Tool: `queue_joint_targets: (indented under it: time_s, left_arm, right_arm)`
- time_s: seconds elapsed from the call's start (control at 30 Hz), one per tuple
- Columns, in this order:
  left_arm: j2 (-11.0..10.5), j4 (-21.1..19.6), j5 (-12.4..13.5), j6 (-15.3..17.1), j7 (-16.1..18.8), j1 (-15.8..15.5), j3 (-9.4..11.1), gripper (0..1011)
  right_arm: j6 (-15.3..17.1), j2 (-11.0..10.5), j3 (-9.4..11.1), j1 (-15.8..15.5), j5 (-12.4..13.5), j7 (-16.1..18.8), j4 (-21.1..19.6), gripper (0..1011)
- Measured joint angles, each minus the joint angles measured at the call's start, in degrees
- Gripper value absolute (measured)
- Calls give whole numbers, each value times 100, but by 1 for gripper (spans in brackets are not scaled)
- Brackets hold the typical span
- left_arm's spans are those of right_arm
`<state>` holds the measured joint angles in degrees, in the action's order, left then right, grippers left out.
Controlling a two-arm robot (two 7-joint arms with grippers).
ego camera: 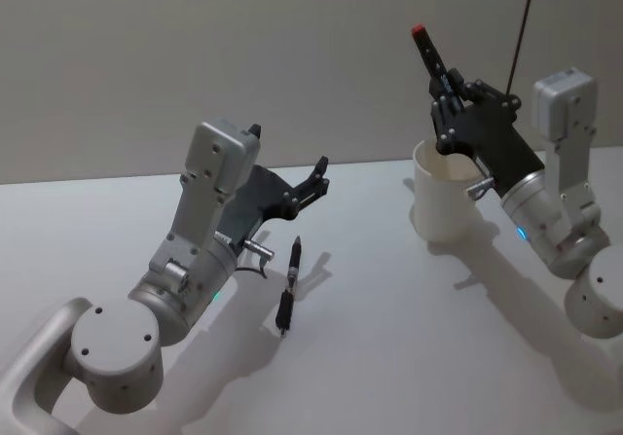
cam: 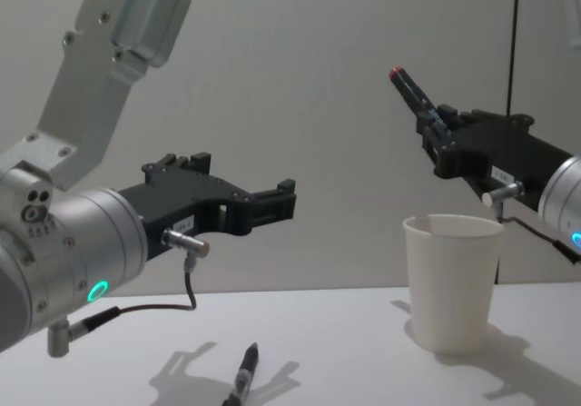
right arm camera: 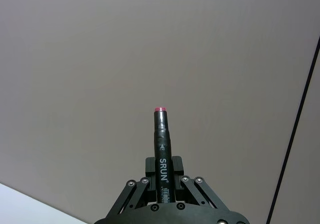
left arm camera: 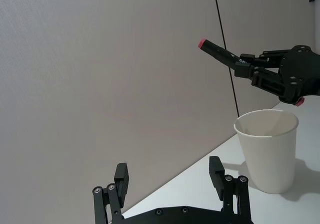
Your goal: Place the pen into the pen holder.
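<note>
The left arm (ego camera: 117, 343) and right arm (ego camera: 569, 211) are rounded silver-grey housings with boxy pale blocks and small dark screws (ego camera: 84, 350), each showing a teal light (cam: 95, 290), ending in a matte black left pincer (left arm camera: 169, 173) and right pincer (right arm camera: 163, 169) of linked fingers (left arm camera: 121, 176); a thin black cable (cam: 188, 288) hangs at the left wrist's 6 o'clock.

Lying pen (cam: 246, 368) cropped by lower edge
</note>
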<state>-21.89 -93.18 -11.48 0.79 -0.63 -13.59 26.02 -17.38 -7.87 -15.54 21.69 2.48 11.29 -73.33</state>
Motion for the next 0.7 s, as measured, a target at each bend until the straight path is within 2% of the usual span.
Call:
queue_joint_targets:
  time_s: [0.43,0.7]
  left_arm:
    - [0,0,0,0,0,0,0,1001]
    - [0,0,0,0,0,0,0,1001]
  right_arm:
    - [-687,63,21,223,-230,-2,514,177]
    - [-910,77,31,286,-315,12,688,177]
